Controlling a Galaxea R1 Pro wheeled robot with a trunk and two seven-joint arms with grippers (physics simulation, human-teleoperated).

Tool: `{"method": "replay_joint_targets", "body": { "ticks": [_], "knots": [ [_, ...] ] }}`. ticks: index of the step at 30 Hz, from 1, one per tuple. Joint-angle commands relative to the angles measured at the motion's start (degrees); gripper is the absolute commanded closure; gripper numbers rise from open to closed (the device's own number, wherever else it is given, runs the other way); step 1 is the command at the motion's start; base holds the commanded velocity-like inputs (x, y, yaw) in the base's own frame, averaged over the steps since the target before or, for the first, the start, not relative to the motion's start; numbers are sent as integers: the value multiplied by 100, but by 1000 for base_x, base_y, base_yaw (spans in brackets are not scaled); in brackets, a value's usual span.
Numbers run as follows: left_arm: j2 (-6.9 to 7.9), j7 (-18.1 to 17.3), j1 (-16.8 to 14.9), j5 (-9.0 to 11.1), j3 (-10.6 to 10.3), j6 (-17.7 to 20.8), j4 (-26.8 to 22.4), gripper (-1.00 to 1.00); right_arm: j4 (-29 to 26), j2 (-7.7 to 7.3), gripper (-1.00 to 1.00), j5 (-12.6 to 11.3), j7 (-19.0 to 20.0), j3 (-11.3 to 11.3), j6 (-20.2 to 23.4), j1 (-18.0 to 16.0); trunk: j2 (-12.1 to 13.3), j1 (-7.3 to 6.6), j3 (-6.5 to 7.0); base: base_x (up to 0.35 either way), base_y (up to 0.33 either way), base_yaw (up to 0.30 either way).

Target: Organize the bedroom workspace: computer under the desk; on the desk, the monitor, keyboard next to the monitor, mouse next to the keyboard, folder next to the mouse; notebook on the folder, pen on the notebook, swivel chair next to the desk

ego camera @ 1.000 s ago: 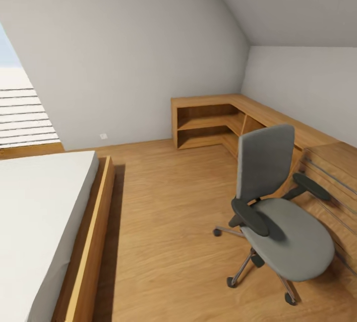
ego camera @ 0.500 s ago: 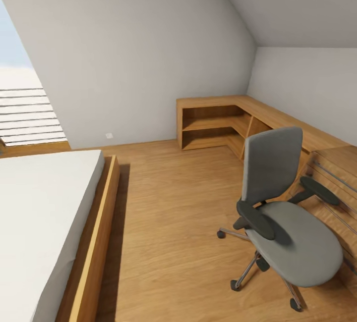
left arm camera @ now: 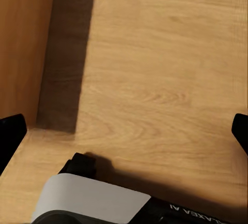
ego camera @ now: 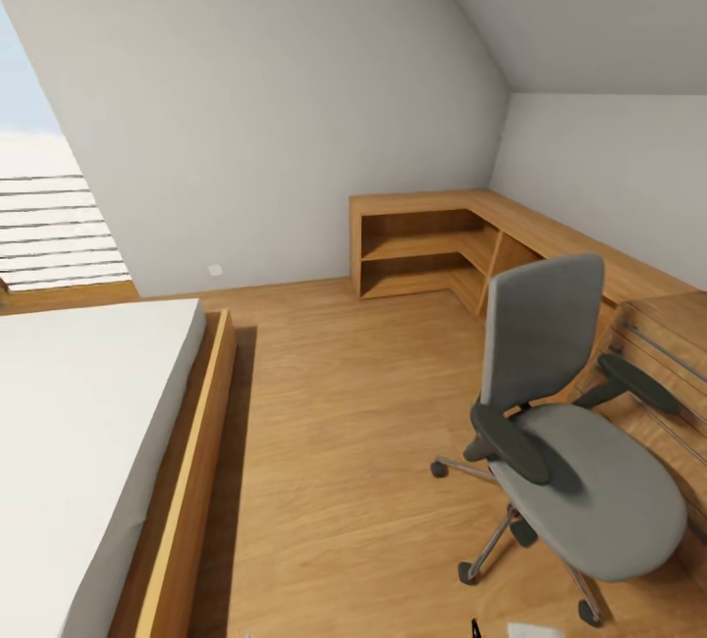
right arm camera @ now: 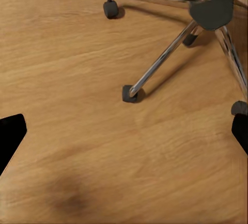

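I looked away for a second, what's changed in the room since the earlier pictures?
Only the view shifted: the camera swung slightly left, so everything slid right in frame. The swivel chair, bed and corner shelf keep their places relative to each other.

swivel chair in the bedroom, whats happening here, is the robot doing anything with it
Nothing is being handled right now. The swivel chair stands on the wood floor beside a light-wood dresser, its seat bare, with a bed across the room. The left pincer and the right pincer are both open and hold nothing, hanging over the floor; the right one is near the chair's chrome base.
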Motion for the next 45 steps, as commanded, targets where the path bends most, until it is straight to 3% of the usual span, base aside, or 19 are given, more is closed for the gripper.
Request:
{"method": "replay_joint_targets", "body": {
  "ticks": [1,7,18,36,45],
  "knots": [
    [0,44,-6,57,-59,-62,11,-100,60,31,-100,-8,30,46,-23,-3,-2,2,-5,136,0,0],
    [-10,60,-6,52,-63,-97,36,-100,225,88,-100,-2,227,41,-57,-4,-2,2,-5,47,0,0],
    [-7,63,-6,51,-54,-102,46,-100,248,144,-100,-17,252,39,-60,-6,-2,2,-4,6,0,23],
    [-6,65,-6,51,-52,-106,47,-100,261,199,-100,-28,245,23,-64,-4,-2,2,27,0,0,230],
    [-6,65,-6,61,-52,-104,53,-100,266,196,-100,-20,248,23,-62,-6,-2,2,31,0,0,71]
  ]
}}
